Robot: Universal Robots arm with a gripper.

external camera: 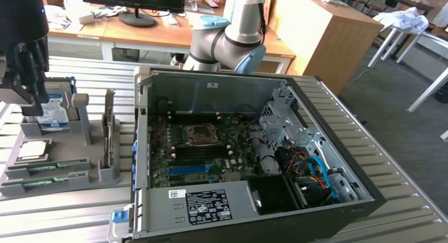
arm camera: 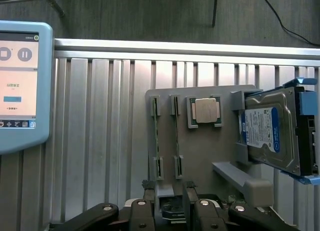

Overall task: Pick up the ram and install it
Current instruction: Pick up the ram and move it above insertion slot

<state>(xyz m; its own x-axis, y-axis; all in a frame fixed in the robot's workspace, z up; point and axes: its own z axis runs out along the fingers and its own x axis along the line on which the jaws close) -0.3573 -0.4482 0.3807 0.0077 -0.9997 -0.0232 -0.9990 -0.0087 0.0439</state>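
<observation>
The pick-up step is judged to be in hand, at the approach stage. The end effector [arm camera: 167, 203] is held over the grey holder [arm camera: 210, 161] on the slatted table [arm camera: 100, 141], with its fingers spread apart and nothing gripped between them. One ram stick [arm camera: 155, 133] and a second ram stick [arm camera: 176, 136] are stood on edge in neighbouring slots of the holder, beside the processor [arm camera: 205, 111] and the hard drive [arm camera: 270, 133]. Neither stick is touched. The open computer case [external camera: 231, 148] is set just beside the holder, on the exterior view's right. A grasp would call for the fingers to be lined up across one thin board, clear of its neighbour, and for a straight lift out of the slots.
</observation>
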